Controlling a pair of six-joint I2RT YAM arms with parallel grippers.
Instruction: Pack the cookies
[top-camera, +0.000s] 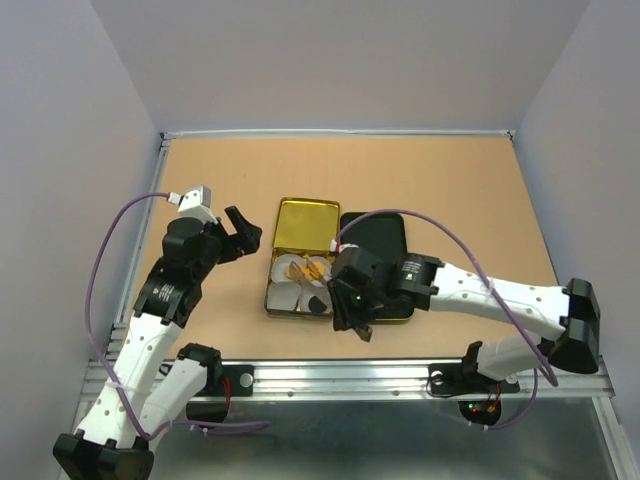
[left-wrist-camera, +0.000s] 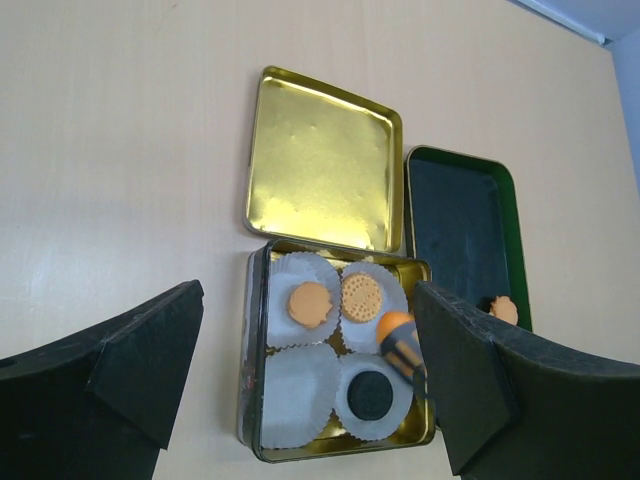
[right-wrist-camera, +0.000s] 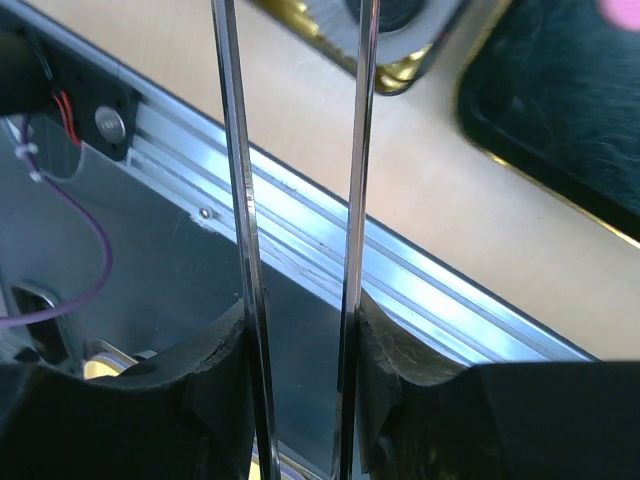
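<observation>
Mid-counter (top-camera: 460, 190) sits a gold tin (left-wrist-camera: 252, 350), its open lid (left-wrist-camera: 320, 165) lying flat at 12 o'clock. Four white paper cups (left-wrist-camera: 298, 395) fill the tin. A black tray (left-wrist-camera: 460, 230) lies just beside at 3 o'clock. A metal rail (top-camera: 330, 378) edges the counter at 6 o'clock, and thin steel tweezers (right-wrist-camera: 238, 180) reach over the tin.

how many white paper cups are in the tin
4, two by two in the open tin: far left cup holds an orange cookie, far right cup a dotted cookie, near right cup a dark cookie, near left cup is empty. None looks hidden.
</observation>
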